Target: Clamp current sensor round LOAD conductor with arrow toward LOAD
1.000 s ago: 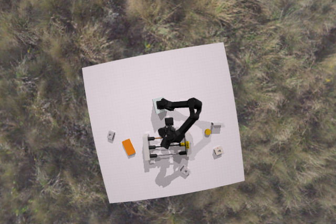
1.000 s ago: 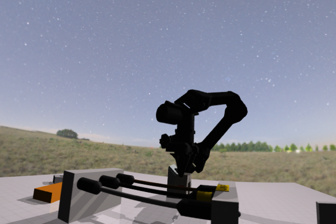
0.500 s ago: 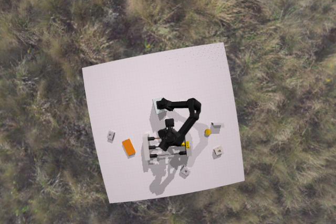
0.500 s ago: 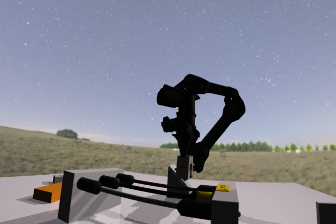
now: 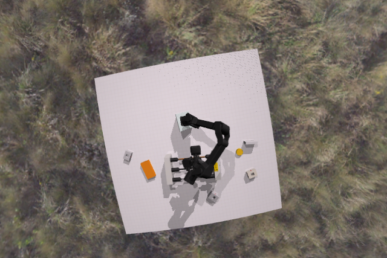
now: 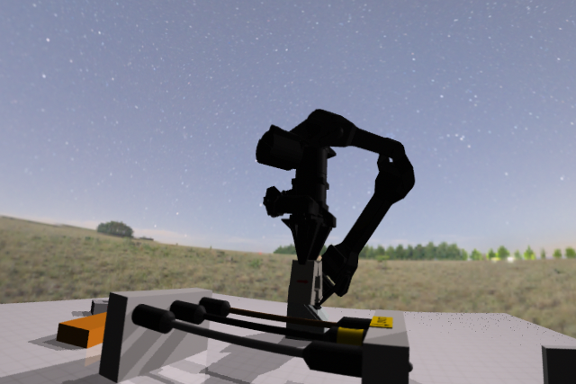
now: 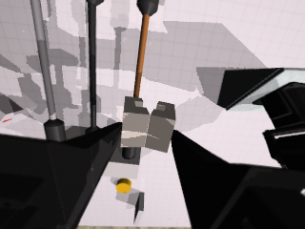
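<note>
My gripper (image 6: 308, 262) (image 7: 147, 130) points down, shut on the pale grey split-core sensor (image 6: 303, 293) (image 7: 134, 130). Its two halves show side by side in the wrist view, with a gap between their far ends. A red mark shows on its side in the exterior view; the arrow cannot be made out. The sensor is in the air, in line with the orange-brown conductor (image 6: 279, 315) (image 7: 142, 57) in the wrist view. The black conductor (image 6: 251, 325) (image 7: 92, 62) has a yellow band (image 6: 349, 335) at one boot. The yellow LOAD marker (image 5: 216, 167) (image 6: 381, 322) is on the right end block. The arm hides the sensor in the top view.
A grey conductor (image 6: 237, 339) (image 7: 44, 62) runs along the rack's other side. The rack's left end block (image 5: 169, 170) (image 6: 113, 337) stands upright. An orange block (image 5: 147, 169) (image 6: 74, 327), a yellow disc (image 5: 239, 151) (image 7: 123, 185) and several small pale blocks are around the rack.
</note>
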